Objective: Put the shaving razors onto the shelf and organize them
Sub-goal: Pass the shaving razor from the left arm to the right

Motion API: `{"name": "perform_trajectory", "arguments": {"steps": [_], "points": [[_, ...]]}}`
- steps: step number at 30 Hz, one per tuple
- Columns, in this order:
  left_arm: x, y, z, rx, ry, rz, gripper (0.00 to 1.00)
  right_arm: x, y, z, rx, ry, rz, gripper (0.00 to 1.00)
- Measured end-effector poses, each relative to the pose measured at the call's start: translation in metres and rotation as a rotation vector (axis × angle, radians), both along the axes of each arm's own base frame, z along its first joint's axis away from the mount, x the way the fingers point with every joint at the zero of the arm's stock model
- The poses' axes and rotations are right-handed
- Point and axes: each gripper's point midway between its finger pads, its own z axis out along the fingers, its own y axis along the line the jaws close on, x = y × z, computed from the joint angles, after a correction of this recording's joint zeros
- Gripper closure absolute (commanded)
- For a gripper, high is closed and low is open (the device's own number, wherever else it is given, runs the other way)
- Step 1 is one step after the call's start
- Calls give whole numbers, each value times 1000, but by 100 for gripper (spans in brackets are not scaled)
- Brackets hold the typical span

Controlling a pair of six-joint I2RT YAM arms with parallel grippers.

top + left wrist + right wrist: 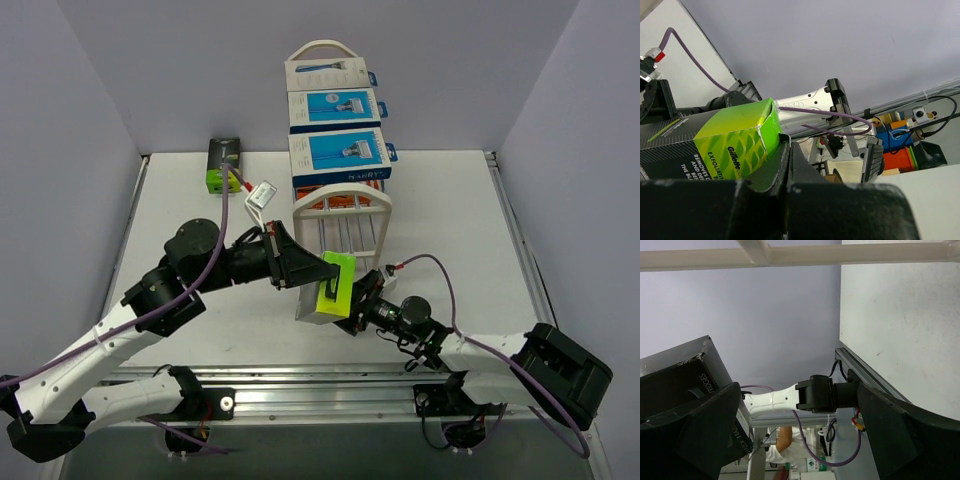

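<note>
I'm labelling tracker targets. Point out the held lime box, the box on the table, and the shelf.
Held box (pixel 334 290): top view, its lime face.
Table box (pixel 222 160): top view, its dark front.
Shelf (pixel 322 44): top view, top of its far arch.

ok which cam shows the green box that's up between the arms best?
Top external: the whole green box shows, gripped by the left pincer, with the right pincer alongside, in front of the shelf. Left wrist gives only a close-up of its green end and print. Right wrist catches just a black corner.
</note>
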Motion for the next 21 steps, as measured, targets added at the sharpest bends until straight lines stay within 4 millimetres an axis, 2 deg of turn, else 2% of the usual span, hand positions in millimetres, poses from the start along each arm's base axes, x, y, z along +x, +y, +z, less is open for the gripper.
{"name": "perform_trajectory", "arguments": {"steps": [7, 12, 18, 21], "points": [[4, 3, 14, -3, -40, 26, 98, -2, -5, 8, 22, -33, -11, 0], [10, 9, 15, 43, -67, 73, 98, -4, -12, -6, -10, -32, -28, 0], [10, 32, -1, 71, -48, 159, 98, -1, -16, 1, 1, -64, -55, 2], [2, 49, -22, 49, -16, 190, 98, 1, -21, -3, -17, -66, -78, 3]]}}
